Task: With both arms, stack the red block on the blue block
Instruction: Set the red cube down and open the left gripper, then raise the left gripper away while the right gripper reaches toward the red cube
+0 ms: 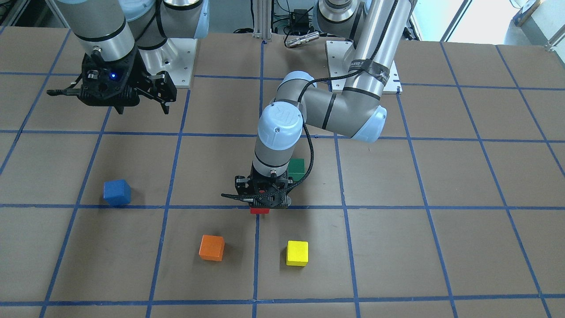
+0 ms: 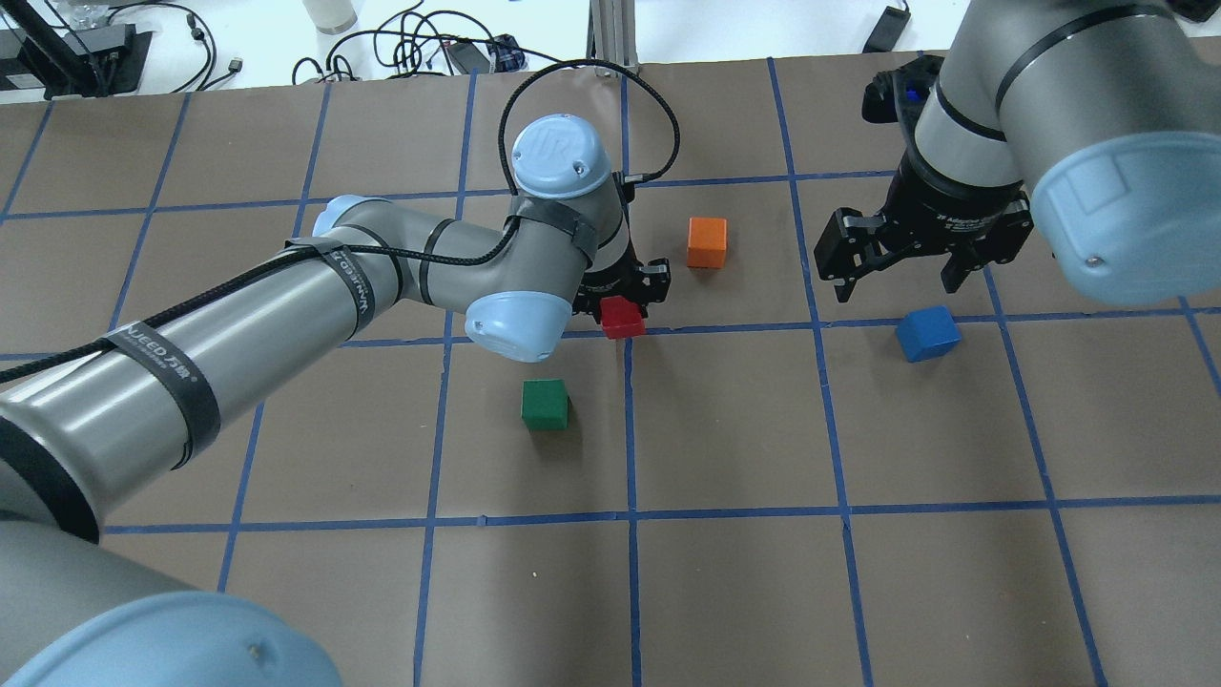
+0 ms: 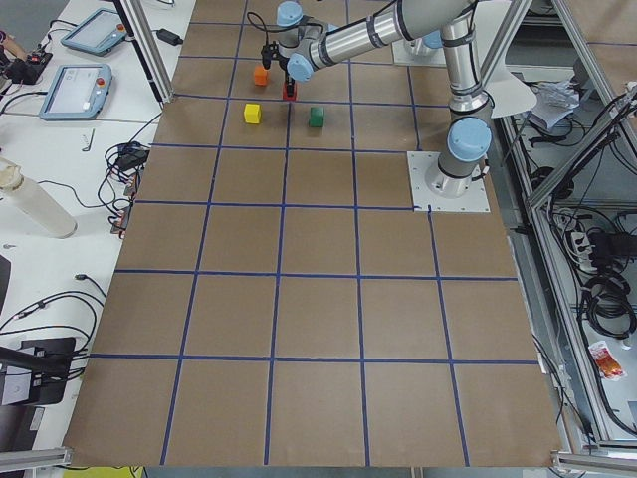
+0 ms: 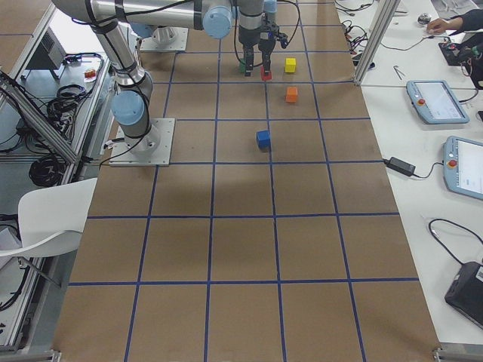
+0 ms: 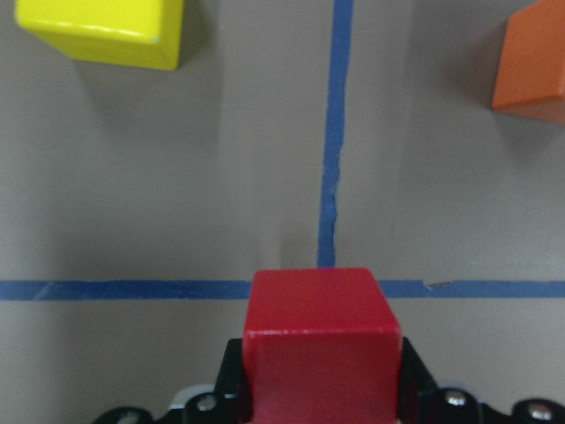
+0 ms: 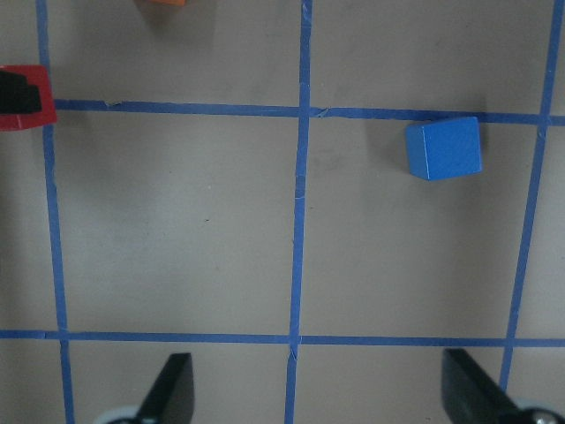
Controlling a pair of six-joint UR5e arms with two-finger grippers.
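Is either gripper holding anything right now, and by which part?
The left gripper holds the red block, jaws closed on two opposite side faces. The right gripper is open and empty.

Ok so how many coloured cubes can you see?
5. Red block in the left claw; green cube beside it, toward the robot; orange cube and yellow cube beyond it; blue block near the right claw. None seems hidden.

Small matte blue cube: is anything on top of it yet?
Nothing: the small matte blue cube has a bare top face. The small matte red cube is in the left claw, away from it. Its underside is hidden.
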